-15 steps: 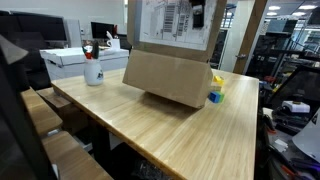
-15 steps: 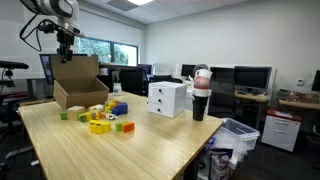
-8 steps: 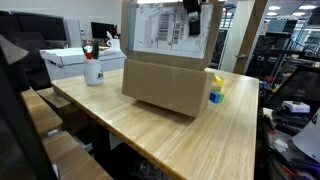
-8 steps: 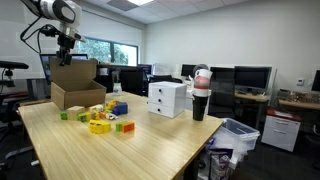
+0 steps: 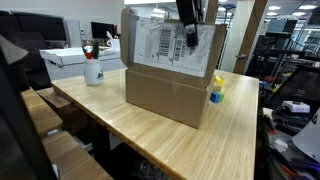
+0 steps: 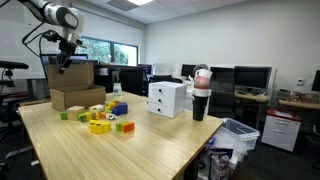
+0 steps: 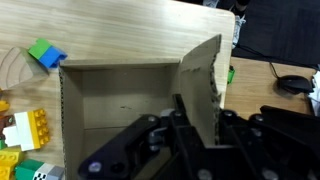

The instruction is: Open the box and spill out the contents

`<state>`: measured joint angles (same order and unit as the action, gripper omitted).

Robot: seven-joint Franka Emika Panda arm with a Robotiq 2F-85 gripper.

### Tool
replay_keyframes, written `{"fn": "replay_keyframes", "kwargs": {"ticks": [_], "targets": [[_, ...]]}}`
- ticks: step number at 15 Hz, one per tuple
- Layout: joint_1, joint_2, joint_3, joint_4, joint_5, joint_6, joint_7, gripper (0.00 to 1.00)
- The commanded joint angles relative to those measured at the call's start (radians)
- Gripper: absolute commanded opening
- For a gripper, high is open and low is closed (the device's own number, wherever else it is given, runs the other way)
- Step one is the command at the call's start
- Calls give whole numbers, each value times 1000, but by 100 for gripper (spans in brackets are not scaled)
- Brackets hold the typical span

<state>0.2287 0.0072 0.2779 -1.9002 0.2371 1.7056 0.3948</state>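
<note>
A brown cardboard box (image 5: 165, 92) stands upright on the wooden table (image 5: 200, 140), and it also shows in the other exterior view (image 6: 75, 97). Its lid flap (image 5: 165, 40), with a printed label, stands up. My gripper (image 5: 188, 35) is opening around this flap's edge; it shows in the wrist view (image 7: 200, 110) with the flap (image 7: 205, 75) between the fingers. The box's inside (image 7: 120, 105) looks empty. Several coloured toy blocks (image 6: 100, 118) lie on the table beside the box, and some show in the wrist view (image 7: 40, 52).
A white drawer unit (image 6: 167, 98) and a black cup with a white and pink object on top stand on the table past the blocks. A white mug with pens (image 5: 92, 70) stands near the box. Chairs and desks surround the table.
The box was tilted up on one edge; now it rests flat on the table. My gripper has come down with the flap still in it.
</note>
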Motion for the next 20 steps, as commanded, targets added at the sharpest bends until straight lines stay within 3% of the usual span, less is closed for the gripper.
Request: {"fn": "replay_keyframes", "kwargs": {"ticks": [1, 8, 10, 20], "targets": [[5, -9, -14, -16, 40, 18, -42, 55], [0, -63, -25, -25, 63, 50, -59, 94], [-4, -98, -31, -32, 57, 62, -58, 100], [-47, -261, -87, -78, 29, 84, -52, 100]]}}
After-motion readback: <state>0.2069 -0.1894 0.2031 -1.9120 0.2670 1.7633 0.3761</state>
